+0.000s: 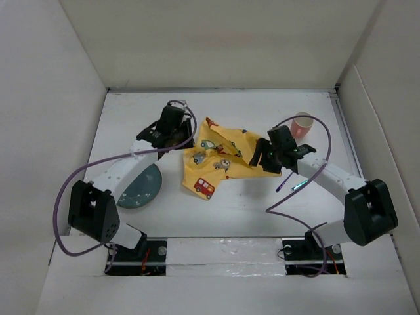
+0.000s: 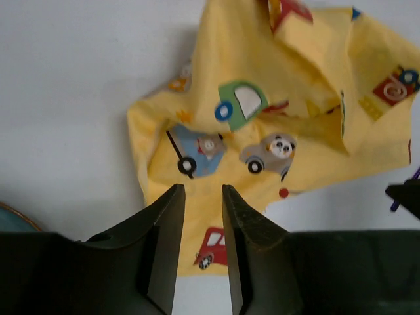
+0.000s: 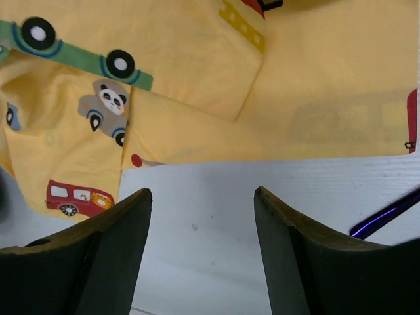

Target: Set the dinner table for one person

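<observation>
Placemat (image 1: 220,157), limp rumpled cloth on the surface (image 1: 249,203); left end effector (image 2: 201,190) nearly closed and right end effector (image 3: 202,191) partly spread, both empty; I'd pinch its corners.

Two dark fingers (image 2: 164,230) rise from the bottom edge, slightly apart, with a narrow gap between them and nothing clamped there. Beyond their tips, spreading up and to the right, a rumpled yellow cloth (image 2: 315,125) lies on a white desk (image 2: 72,98). It is printed with cartoon cars: a green one, a blue one and a grey one driven by a panda just past the tips, and a red one seen through the gap. Folds crease the cloth up and to the right. Far left of the fingers, a sliver of a teal plate (image 2: 12,216) shows. At the right edge sits a dark shape (image 2: 407,195), too cropped to identify.
</observation>
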